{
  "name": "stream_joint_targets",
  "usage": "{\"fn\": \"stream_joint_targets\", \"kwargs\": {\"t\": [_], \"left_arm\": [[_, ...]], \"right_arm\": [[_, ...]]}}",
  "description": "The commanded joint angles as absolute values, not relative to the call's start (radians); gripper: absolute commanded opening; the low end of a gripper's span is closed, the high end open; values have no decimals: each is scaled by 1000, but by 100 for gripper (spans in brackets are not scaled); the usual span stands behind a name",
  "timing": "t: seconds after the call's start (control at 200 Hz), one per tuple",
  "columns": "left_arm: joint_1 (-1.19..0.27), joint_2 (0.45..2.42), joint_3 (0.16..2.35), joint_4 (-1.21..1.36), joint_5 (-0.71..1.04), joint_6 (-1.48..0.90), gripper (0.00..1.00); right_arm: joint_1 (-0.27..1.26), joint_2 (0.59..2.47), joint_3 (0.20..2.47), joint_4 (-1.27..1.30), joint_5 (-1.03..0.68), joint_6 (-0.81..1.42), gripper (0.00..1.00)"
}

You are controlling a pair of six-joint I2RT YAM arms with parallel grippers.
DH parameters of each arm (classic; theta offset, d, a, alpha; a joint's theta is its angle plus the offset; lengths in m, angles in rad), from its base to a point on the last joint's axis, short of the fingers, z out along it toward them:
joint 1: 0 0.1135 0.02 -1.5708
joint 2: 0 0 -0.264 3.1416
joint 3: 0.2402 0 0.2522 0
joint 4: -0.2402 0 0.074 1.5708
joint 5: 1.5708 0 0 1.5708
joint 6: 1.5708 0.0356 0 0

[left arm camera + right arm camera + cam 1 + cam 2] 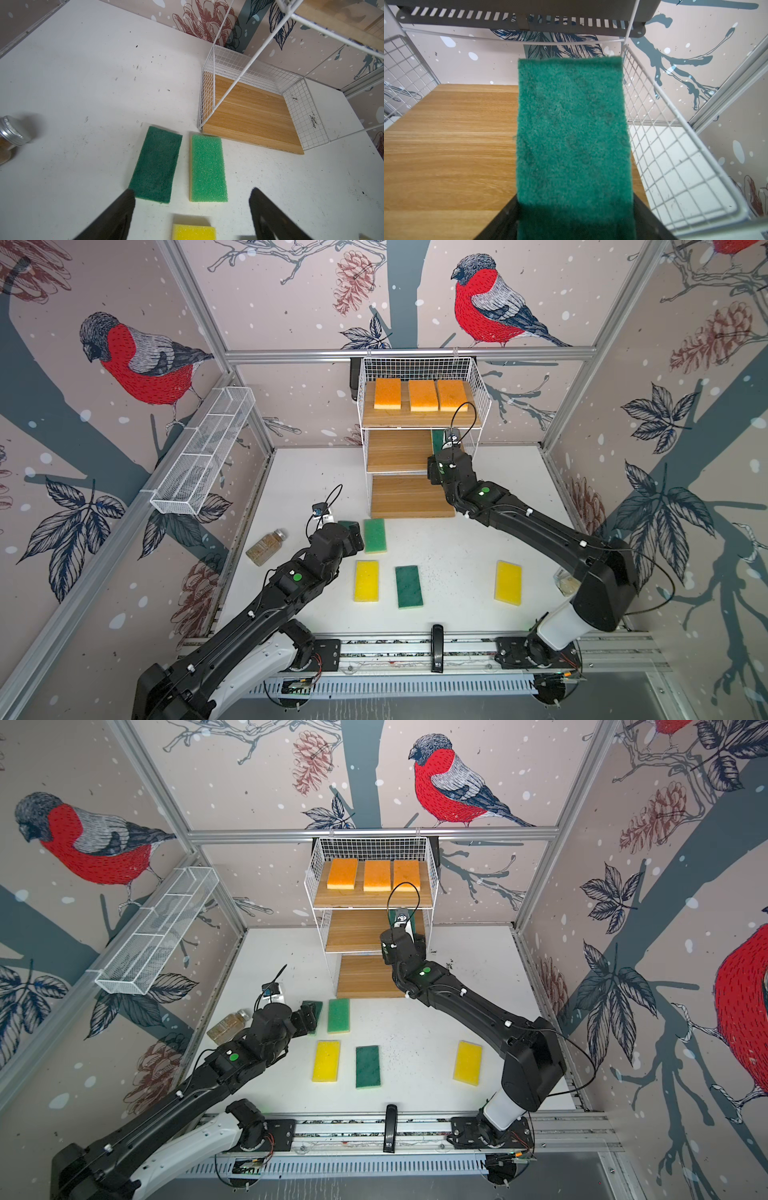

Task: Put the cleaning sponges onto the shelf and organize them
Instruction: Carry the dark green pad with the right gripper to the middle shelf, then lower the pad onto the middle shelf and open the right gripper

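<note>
- Now the right gripper [574,199] is seen clamped on a dark green rectangular scouring sponge [571,128], rough face up. The sponge is held just above the middle light-brown wooden board [446,145], at its right end, beside the wire side wall.
- A white wire-grid shelf [482,385] is set vs. the back wall. Three orange rectangular foam sponges [423,395] are laid side by side on the top board [415,419].
- The left gripper [192,190] is spread wide, w/ nothing gripped, and is hung low over the white table [83,83].
- Just ahead of it, a 2nd dark green scouring sponge [155,164] and a light green foam-face sponge [207,168] are laid parallel, near but apart, just in front of the bottom board [249,116].
- One fingertip [128,199] is seen over that dark sponge's near corner; contact cannot be told.
- Nearer the arm bases, a yellow rectangular foam sponge [366,580], a 3rd dark green scouring sponge [409,586] and a 2nd yellow sponge [508,583] are laid flat in a row, all apart.
- A small brownish glass jar w/ metal lid [266,546] is laid on its side, left of the left arm.
- A long white mesh tray [203,456] is hung on the left wall rail.
</note>
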State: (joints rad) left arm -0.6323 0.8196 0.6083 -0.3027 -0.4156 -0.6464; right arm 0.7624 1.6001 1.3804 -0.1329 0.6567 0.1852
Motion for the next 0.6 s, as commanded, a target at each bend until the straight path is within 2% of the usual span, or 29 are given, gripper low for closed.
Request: {"fn": "stream_joint_targets", "kwargs": {"t": [0.0, 0.595], "left_arm": [[-631, 822, 607, -268, -405, -633, 87], [-630, 836, 600, -259, -390, -638, 87]], "right_arm": [[752, 1608, 1395, -119, 670, 157, 72], [742, 1623, 1404, -146, 701, 189, 73]]}}
